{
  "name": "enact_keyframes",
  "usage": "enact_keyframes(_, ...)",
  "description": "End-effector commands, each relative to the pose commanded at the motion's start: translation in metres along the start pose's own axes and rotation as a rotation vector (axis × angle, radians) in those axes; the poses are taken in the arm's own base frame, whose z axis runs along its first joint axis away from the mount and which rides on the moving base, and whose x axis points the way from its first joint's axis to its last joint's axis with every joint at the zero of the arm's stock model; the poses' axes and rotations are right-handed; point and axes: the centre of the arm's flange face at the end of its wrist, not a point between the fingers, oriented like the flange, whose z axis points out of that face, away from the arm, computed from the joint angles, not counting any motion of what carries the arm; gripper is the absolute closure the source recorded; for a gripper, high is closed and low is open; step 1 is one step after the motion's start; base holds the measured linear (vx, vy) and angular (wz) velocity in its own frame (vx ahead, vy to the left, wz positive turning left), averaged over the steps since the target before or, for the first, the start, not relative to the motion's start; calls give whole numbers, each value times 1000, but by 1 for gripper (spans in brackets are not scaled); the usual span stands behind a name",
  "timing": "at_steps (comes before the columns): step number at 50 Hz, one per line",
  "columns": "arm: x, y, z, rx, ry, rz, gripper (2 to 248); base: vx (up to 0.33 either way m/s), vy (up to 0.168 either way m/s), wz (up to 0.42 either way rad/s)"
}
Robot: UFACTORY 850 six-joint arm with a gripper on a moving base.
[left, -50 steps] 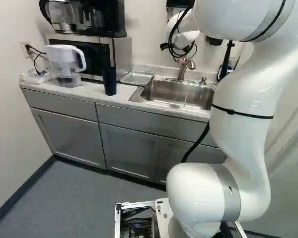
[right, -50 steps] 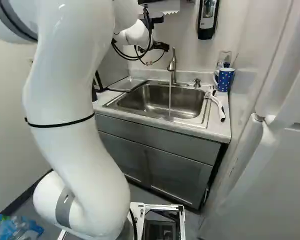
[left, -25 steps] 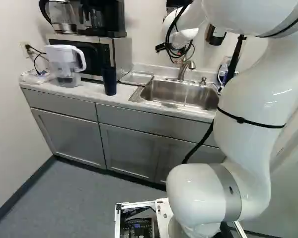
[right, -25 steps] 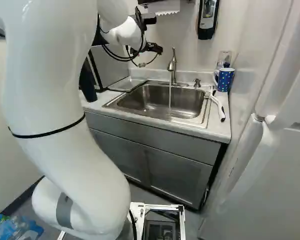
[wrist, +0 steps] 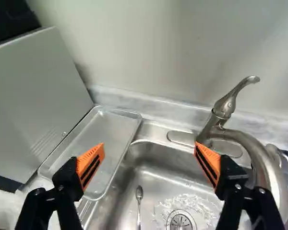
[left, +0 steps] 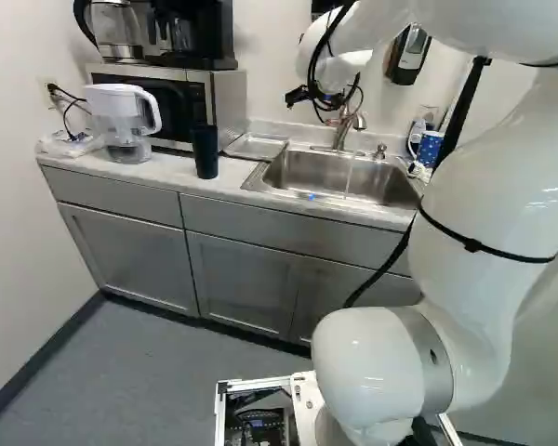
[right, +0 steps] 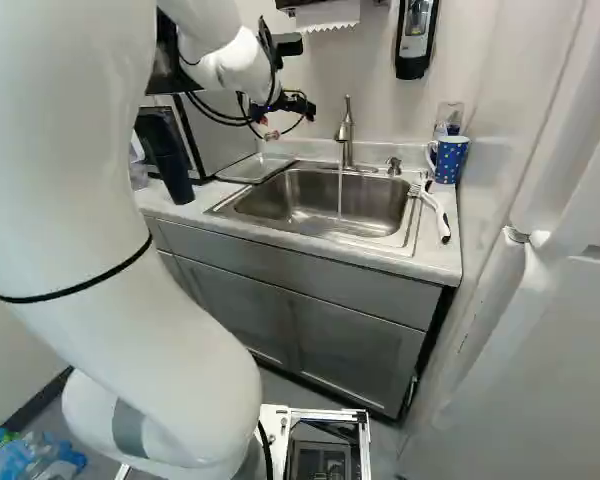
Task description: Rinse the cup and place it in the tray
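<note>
tap (right: 346, 125): While its water falls into the sink (right: 265, 200), the dark cup (left: 205, 153) stands out on the counter (left: 172, 169); step in hand, I judge, is fetching it for the rinse.
gripper (wrist: 150, 146): mine, fingers spread wide, nothing held; it hangs above the sink's left side, tray (wrist: 98, 139) and tap beyond.
dark cup: upright, left of the sink, nearer than the tray and left of it, by the microwave (left: 228, 102). Likely the task's cup; the sentence alone doesn't rule out the spotted mug (right: 450, 158).
next move: swing left and near, drop to cup height, straddle the dark cup level, then close. Tall and probably smooth: a high push could tip it.
after that: rinse under the stream, then set down in the tray, left of the sink. Wet sides may slip.
count, task: dark cup 1, tray 1, sink 1, tap 1.
count, right of sink: spotted mug 1, far corner; clear glass (right: 450, 112) 1, behind it; white-handled brush (right: 436, 212) at least 1, nearer.
count, others: spoon (wrist: 139, 194) 1, in the sink; soap pump (right: 394, 166) 1, far side; water jug (left: 123, 116) 1, far left; microwave 1.
</note>
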Motion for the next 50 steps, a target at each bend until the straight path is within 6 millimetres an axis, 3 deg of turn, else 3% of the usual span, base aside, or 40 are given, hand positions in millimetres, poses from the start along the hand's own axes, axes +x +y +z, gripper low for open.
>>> enact_keyframes(25, -28, 2, -34, -3, -110, 2, 3, 0, 0, 0)
enact_keyframes(50, -52, 29, -55, -49, -250, 35, 3, 0, 0, 0)
